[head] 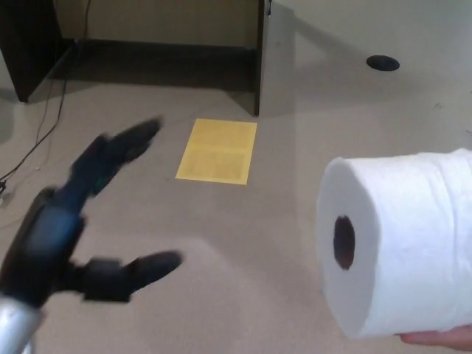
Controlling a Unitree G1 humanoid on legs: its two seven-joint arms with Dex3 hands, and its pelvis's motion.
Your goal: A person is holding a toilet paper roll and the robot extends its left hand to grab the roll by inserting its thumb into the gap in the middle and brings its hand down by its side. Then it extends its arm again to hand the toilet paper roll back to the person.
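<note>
Left hand [70, 236]: raised at pic left, fingers spread wide, thumb out toward the roll, holding nothing; blurred.
Gap: hand well apart from roll, floor [243, 243] between.
Yellow sheet [217, 152]: flat on floor, beyond the gap.
Toilet paper roll [394, 247]: pic right, in the air, on its side, core hole [344, 242] facing the hand; person's fingertips [439, 340] under it.
Handling (est.): light, soft, squashes easily; paper may slip.
Take hold: thumb into core, fingers on outer wrap.
Right hand: not seen.

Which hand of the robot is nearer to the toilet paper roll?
Left. The left hand is open, apart from the toilet paper roll, on its hole side. The right hand is not in view.
</note>
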